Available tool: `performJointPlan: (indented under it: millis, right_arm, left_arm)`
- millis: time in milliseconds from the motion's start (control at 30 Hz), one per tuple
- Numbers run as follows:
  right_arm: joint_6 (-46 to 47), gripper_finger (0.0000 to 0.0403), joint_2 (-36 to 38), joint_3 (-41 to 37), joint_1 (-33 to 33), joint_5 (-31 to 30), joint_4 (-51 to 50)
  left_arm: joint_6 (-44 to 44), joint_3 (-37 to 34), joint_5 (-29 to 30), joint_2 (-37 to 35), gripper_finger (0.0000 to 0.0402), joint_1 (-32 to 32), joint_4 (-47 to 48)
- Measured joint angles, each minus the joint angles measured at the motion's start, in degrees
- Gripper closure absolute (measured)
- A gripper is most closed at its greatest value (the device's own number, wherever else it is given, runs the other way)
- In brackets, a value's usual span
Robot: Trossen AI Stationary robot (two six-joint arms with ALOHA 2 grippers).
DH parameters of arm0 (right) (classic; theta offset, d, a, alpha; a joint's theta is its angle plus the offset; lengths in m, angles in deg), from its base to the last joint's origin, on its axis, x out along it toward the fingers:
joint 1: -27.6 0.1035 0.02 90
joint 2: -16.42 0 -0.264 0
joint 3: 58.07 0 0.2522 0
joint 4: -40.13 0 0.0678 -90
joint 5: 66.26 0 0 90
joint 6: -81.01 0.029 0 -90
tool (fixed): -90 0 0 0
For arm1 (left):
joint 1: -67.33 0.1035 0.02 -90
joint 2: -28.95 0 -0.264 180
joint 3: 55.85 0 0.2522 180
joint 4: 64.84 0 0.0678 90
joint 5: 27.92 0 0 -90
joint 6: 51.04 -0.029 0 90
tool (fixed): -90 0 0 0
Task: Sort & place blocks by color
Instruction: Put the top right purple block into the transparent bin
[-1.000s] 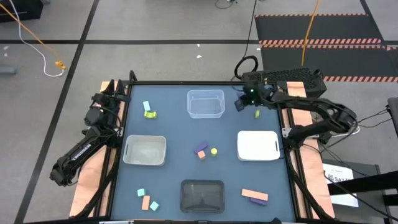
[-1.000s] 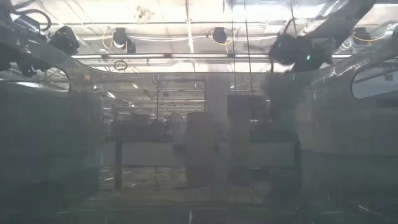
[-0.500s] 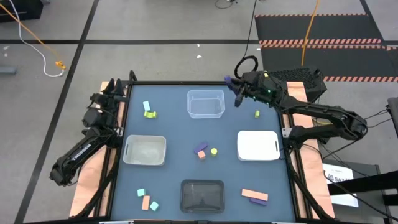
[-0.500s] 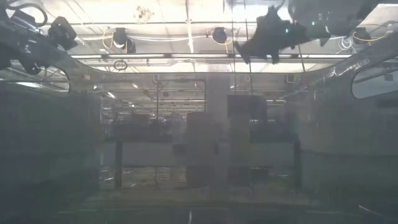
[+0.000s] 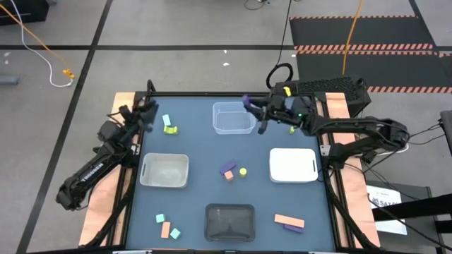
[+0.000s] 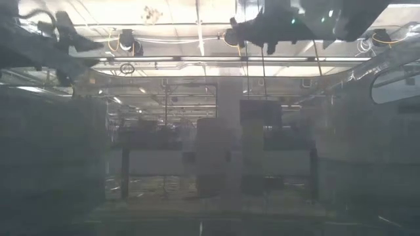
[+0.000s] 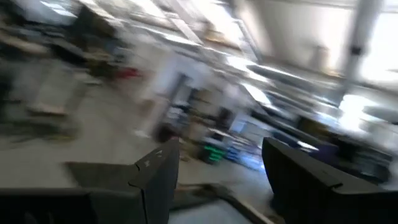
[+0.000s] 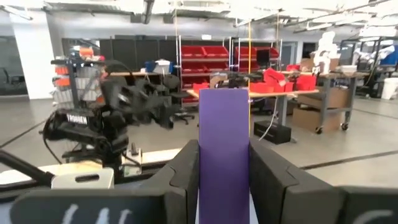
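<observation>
Right wrist view, nearest first: the right gripper (image 8: 224,180) clamps a flat, smooth purple bar (image 8: 224,162) upright between its two dark fingers (image 8: 186,171); beyond it the left arm shows across the table, then the workshop room.

In the high view, this gripper (image 5: 253,111) has swung from beside the yellow-green cube (image 5: 292,129) over to the right edge of the clear tray (image 5: 234,118), carrying the bar with it. I judge this to be the delivery step: purple is likely being assigned to that tray, and release comes next.

The left gripper (image 5: 150,113) has also stirred, reaching in toward the cyan block (image 5: 167,121) and yellow-green block (image 5: 170,129) at the far left; its wrist view shows the fingers (image 7: 155,180) spread apart with nothing between them.

Remaining blocks are matte wooden cubes and short bars: a purple, salmon and yellow cluster (image 5: 231,171) at centre, a salmon-and-purple pair (image 5: 289,222) near the front right, cyan and salmon pieces (image 5: 167,227) front left. The translucent tray (image 5: 164,171), white tray (image 5: 293,165) and black tray (image 5: 229,221) are shallow round-cornered rectangles.
</observation>
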Motion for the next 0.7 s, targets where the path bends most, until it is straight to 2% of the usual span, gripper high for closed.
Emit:
performJointPlan:
  millis: [67,167,400,600,700]
  right_arm:
    - [0.0,0.0318,-2.9,0.0,0.2,0.0,2.4]
    - [0.3,0.0318,-7.5,0.0,0.2,-0.1,6.5]
    - [0.0,0.0318,-15.5,0.0,-0.5,-6.2,10.0]
    - [2.0,0.0316,-20.3,0.0,-0.9,-6.4,10.2]
    - [1.9,0.0299,-22.1,0.0,-0.9,-6.3,10.7]
  left_arm:
    - [0.0,0.0,-4.3,0.0,0.0172,-1.5,-2.3]
    - [-0.5,0.0,-6.9,0.0,0.0172,-4.3,-4.7]
    - [-2.8,0.0,-7.0,0.1,0.0172,-11.5,-4.5]
    - [-3.3,0.0,-5.1,1.0,0.0172,-16.6,-4.6]
    - [-3.9,0.0,-2.9,3.3,0.0172,-18.6,-5.0]
